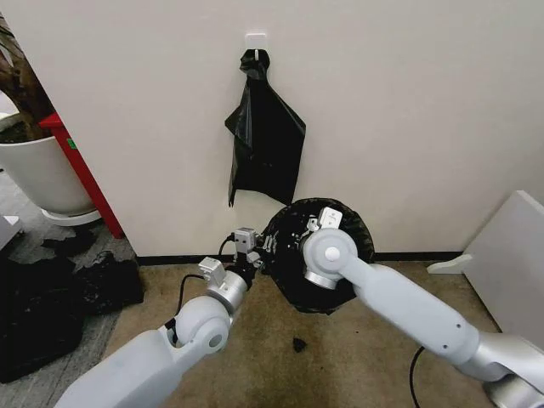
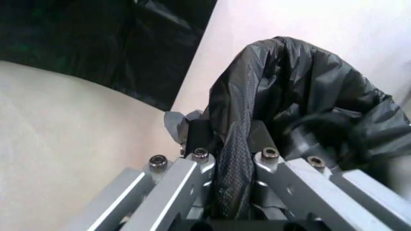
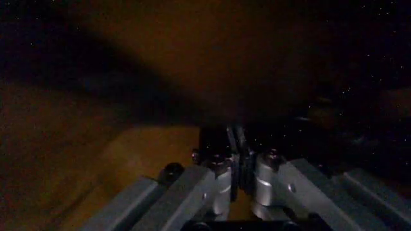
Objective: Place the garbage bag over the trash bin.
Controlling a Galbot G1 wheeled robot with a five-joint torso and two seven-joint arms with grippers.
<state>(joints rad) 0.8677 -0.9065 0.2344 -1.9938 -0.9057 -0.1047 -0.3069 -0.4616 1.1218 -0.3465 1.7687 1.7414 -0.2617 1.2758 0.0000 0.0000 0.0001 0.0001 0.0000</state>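
Left hand (image 2: 228, 159) pinches a fold of the garbage bag (image 2: 301, 91) at its left edge. Right hand (image 3: 239, 159) inside the bag, fingers pressed together. Bag on floor near wall; another black sack (image 1: 266, 140) hangs above.

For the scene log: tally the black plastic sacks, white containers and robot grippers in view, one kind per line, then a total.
Black plastic sacks: more than 2, the garbage bag over the trash bin, a knotted sack hanging on the wall and others heaped on the floor at left.
White containers: 1, the planter; the trash bin itself is hidden under the bag.
Grippers: 2, left gripper and right gripper.
Total: more than 5
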